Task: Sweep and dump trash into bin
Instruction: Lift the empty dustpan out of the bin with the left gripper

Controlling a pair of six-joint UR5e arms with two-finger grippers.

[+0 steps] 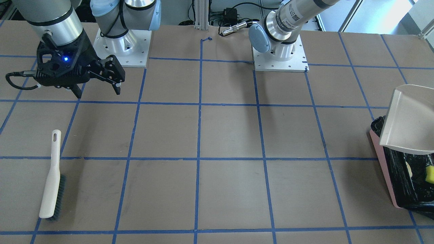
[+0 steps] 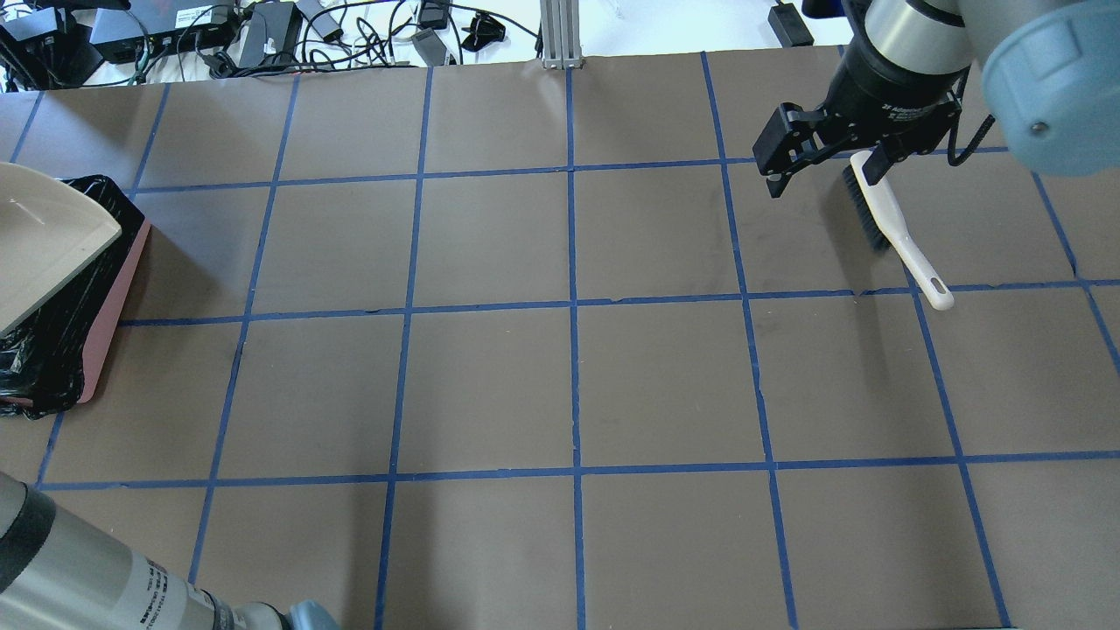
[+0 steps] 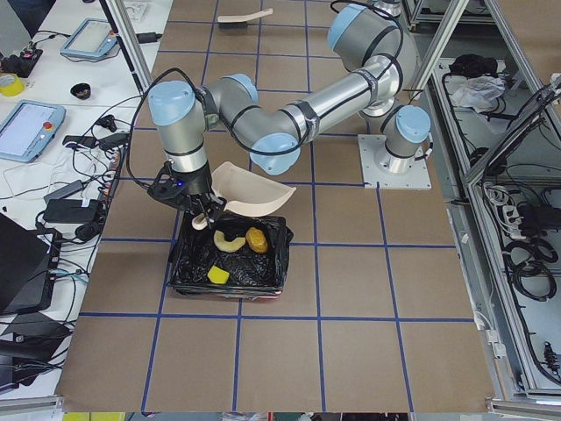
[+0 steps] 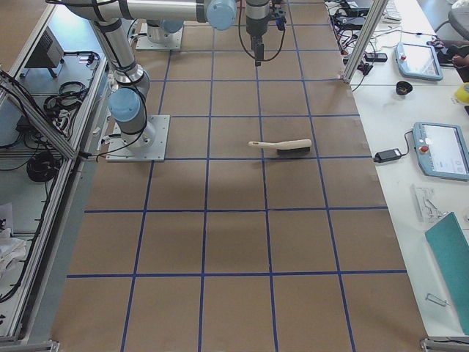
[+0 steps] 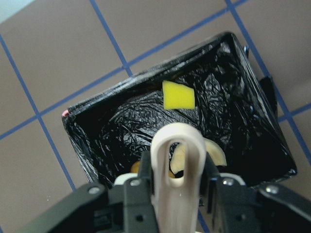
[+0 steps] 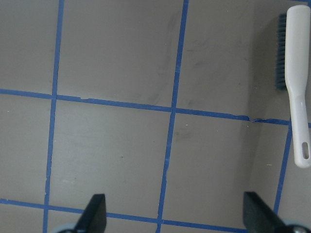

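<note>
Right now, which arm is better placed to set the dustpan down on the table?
Left. The left gripper is shut on the dustpan handle, holding it over the bin. The right gripper is open and empty, far away, near the brush.

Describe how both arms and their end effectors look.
Both arms are silver tubes with light-blue joint caps and black bands. The left arm bears a small label with a printed code. The right end effector and left end effector are black, two-fingered. A blue light glows on the right wrist housing, where a black cable loops out.
</note>
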